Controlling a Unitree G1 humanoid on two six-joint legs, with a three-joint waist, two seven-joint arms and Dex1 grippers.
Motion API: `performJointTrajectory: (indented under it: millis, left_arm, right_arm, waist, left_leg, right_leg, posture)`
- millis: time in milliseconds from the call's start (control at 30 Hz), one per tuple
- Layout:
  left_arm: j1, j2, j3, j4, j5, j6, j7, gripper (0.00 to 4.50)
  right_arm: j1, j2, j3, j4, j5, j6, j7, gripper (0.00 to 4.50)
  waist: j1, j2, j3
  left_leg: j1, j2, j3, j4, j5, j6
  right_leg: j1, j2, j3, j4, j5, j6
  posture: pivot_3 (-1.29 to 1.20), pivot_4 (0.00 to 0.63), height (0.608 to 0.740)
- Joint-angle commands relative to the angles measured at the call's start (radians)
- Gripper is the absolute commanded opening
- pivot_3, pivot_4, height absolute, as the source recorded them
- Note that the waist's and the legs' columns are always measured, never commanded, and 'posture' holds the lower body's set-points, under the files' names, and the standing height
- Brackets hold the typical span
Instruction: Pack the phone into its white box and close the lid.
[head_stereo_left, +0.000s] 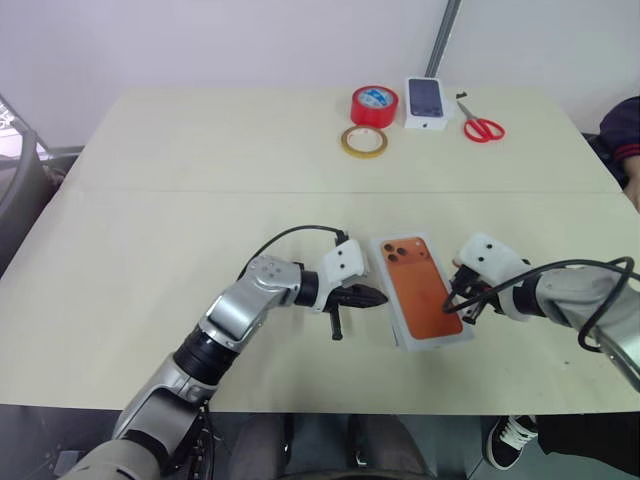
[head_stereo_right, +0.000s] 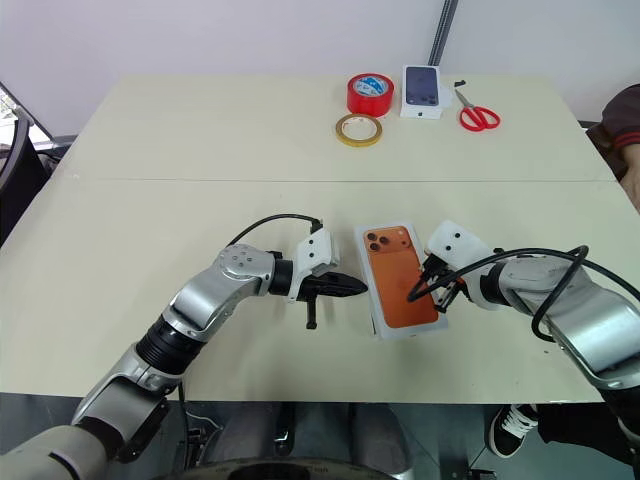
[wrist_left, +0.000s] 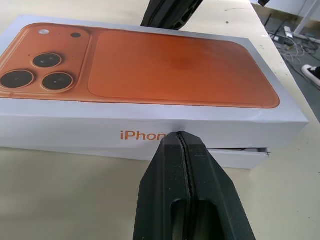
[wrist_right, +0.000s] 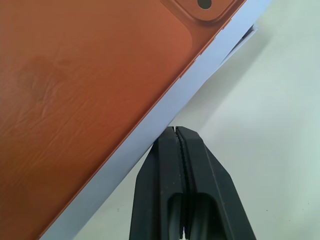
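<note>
- While I keep both grippers pressed shut and empty, the lid (wrist_left: 150, 75) sits on the white box (wrist_left: 240, 157), not fully seated.
- Left gripper (head_stereo_left: 372, 296) and right gripper (head_stereo_left: 458, 296) flank its long sides; the left one is touching.

a lab-like test room; bare white wall (head_stereo_left: 250, 40), cream worktable (head_stereo_left: 200, 160), loose cables (wrist_left: 287, 37) on the floor

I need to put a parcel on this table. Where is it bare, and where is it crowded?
Bare: the table's left half, and the strip between the yellow tape ring and the white box. Crowded: the far edge with red tape roll, small carton and scissors; and beside the box, where left gripper and right gripper close in.
</note>
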Motion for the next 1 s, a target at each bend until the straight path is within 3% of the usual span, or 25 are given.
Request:
performJointTrajectory:
  millis: [33,1000]
  left_arm:
    - [-0.018,-0.009,0.002,-0.004,0.008,-0.017,0.007,0.0]
    - [-0.041,-0.046,0.023,0.054,0.015,-0.031,0.037,0.0]
  right_arm:
    - [0.005,0.013,-0.023,-0.019,-0.006,-0.009,0.014,0.03]
    - [0.04,0.038,-0.038,-0.013,-0.053,-0.003,0.03,0.03]
  waist:
    - [0.0,0.0,0.0]
    - [0.0,0.0,0.0]
  left_leg:
    - [0.0,0.0,0.0,0.0,0.0,0.0]
    - [0.0,0.0,0.0,0.001,0.0,0.0]
  right_leg:
    - [0.0,0.0,0.0,0.0,0.0,0.0]
    - [0.0,0.0,0.0,0.001,0.0,0.0]
  posture:
    - [0.0,0.15,0.736]
    - [0.0,0.15,0.736]
